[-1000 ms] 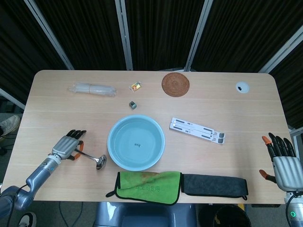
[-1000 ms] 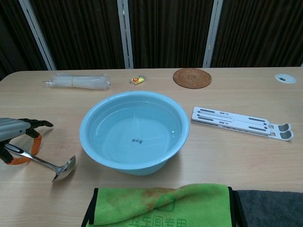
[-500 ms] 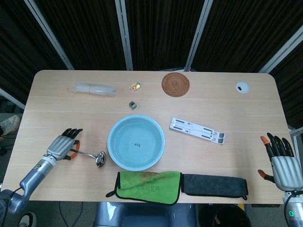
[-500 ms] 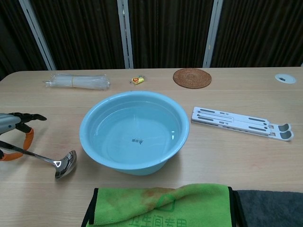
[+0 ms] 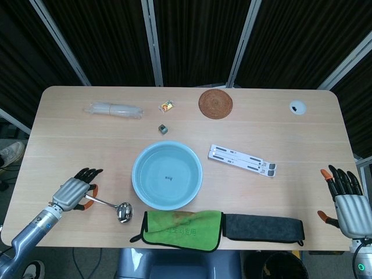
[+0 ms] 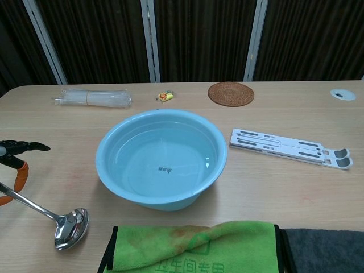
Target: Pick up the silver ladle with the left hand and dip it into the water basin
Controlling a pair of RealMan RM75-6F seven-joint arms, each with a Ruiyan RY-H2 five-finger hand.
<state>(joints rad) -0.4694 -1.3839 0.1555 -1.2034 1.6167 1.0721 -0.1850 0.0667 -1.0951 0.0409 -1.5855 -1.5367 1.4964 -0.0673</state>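
Note:
The silver ladle (image 5: pixel 112 207) lies left of the light blue water basin (image 5: pixel 139 181), its bowl (image 6: pixel 71 227) near the table's front and its handle running back to my left hand (image 5: pixel 74 192). That hand grips the handle's end; in the chest view only its fingertips (image 6: pixel 17 149) show at the left edge. The basin (image 6: pixel 108 170) holds clear water and stands at the table's middle. My right hand (image 5: pixel 347 200) hovers at the table's right front corner, fingers spread, holding nothing.
A green cloth (image 5: pixel 180 228) and a dark folded cloth (image 5: pixel 264 227) lie along the front edge. A white folding stand (image 5: pixel 241 160) sits right of the basin. Behind are a plastic-wrapped bundle (image 5: pixel 113 109), a small candy (image 5: pixel 168 106), a small cube (image 5: pixel 163 129), a woven coaster (image 5: pixel 215 103) and a white disc (image 5: pixel 297 107).
My left hand has drawn back toward the front left corner with the ladle's handle in it. The ladle's bowl has swung nearer the front edge. The right hand has barely moved.

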